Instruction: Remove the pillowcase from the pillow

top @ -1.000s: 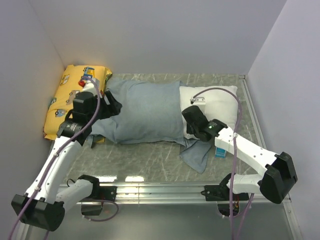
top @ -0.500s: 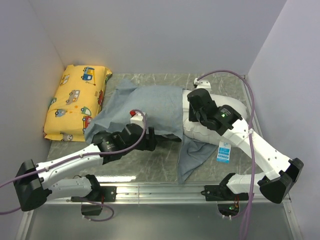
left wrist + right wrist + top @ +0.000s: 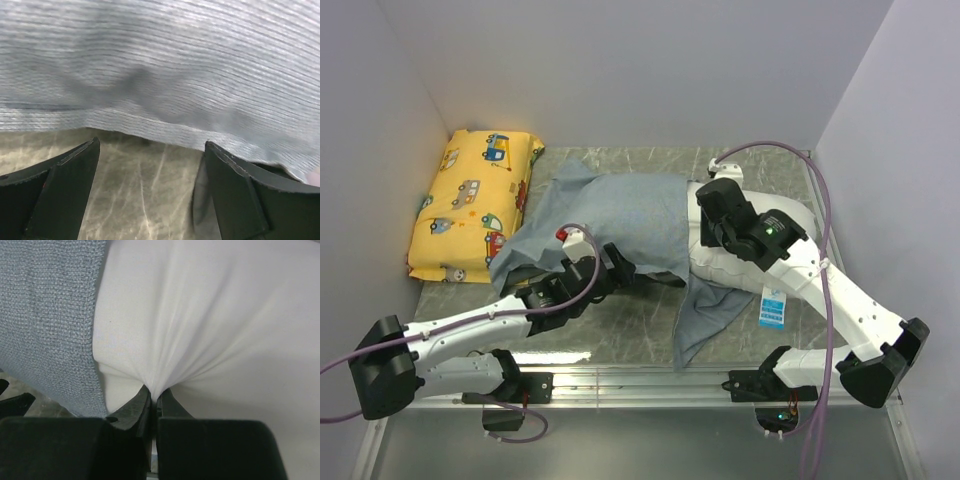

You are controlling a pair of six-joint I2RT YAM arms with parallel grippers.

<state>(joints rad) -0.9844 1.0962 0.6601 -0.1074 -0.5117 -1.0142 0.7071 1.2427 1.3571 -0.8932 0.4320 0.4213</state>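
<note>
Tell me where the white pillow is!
Seen from above, the white pillow lies on the right side of the table, its left part inside the grey pillowcase, and the right hand pinches it.

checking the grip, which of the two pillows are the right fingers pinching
The white pillow on the right, partly inside the grey pillowcase; the right fingers pinch its fabric. The yellow vehicle-print pillow lies untouched.
</note>
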